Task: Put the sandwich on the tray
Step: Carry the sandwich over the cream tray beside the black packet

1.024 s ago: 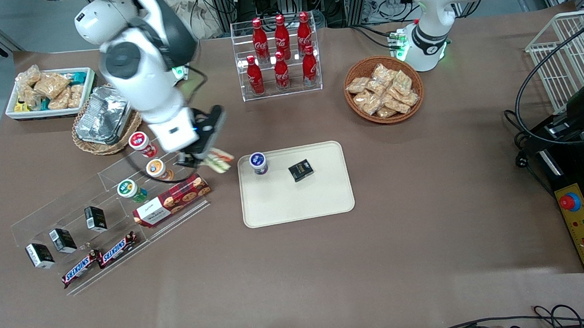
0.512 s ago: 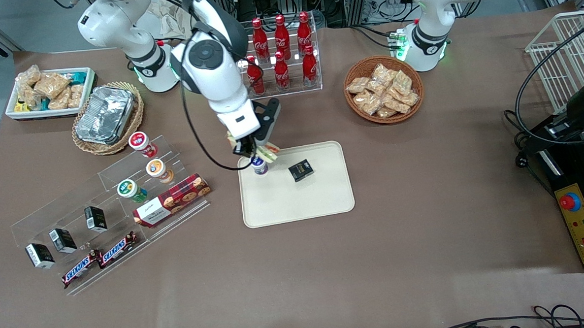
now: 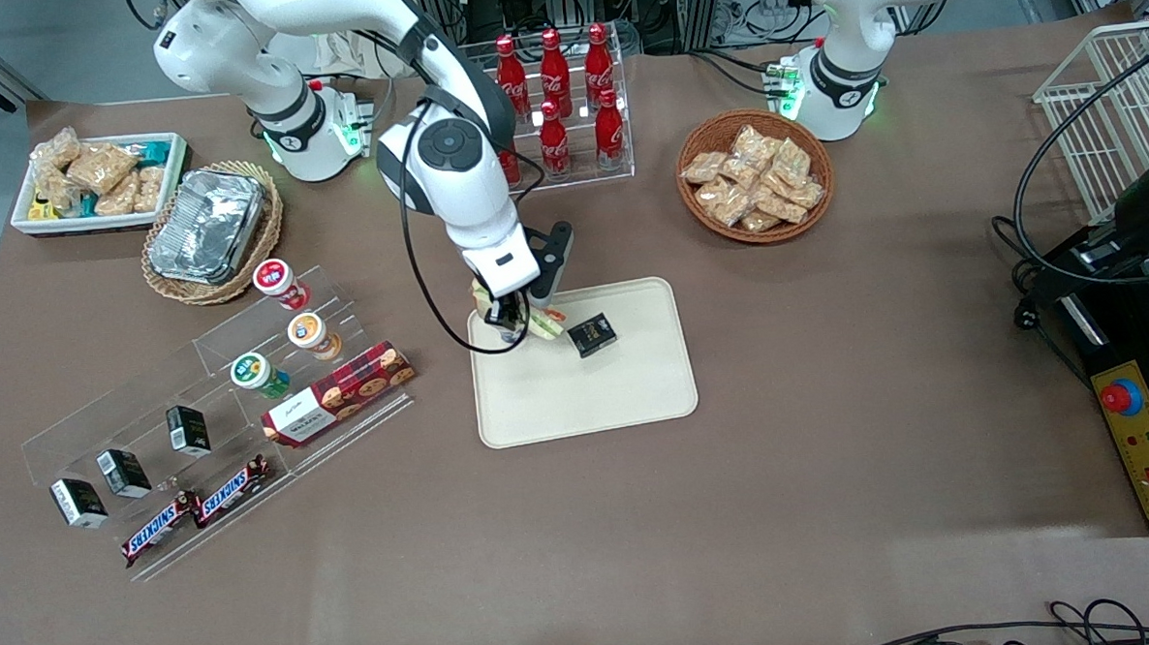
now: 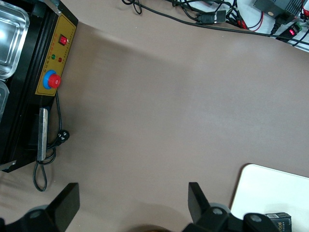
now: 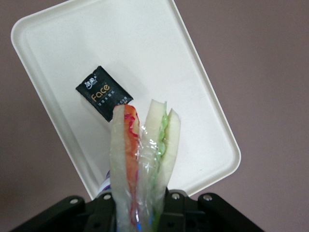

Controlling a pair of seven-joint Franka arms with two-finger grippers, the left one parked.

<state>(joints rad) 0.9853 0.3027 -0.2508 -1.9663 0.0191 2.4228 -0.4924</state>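
The gripper (image 3: 514, 317) is hovering over the tray (image 3: 636, 397), at its corner nearest the cola rack, fingers clamping the sandwich (image 5: 145, 159). The wedge is pointing away from the fingers toward the tray's bare middle, just beside the black packet (image 5: 104, 93), so lowering should be landing it there. Half a second ago it was hanging over the tray's rim; now it is sitting farther inward.

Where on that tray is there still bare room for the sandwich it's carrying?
The gripper holds the sandwich over the tray corner farthest from the camera, crowded by the black packet and a cup under the gripper. The half nearer the camera than the packet is bare, as is the strip toward the parked arm.
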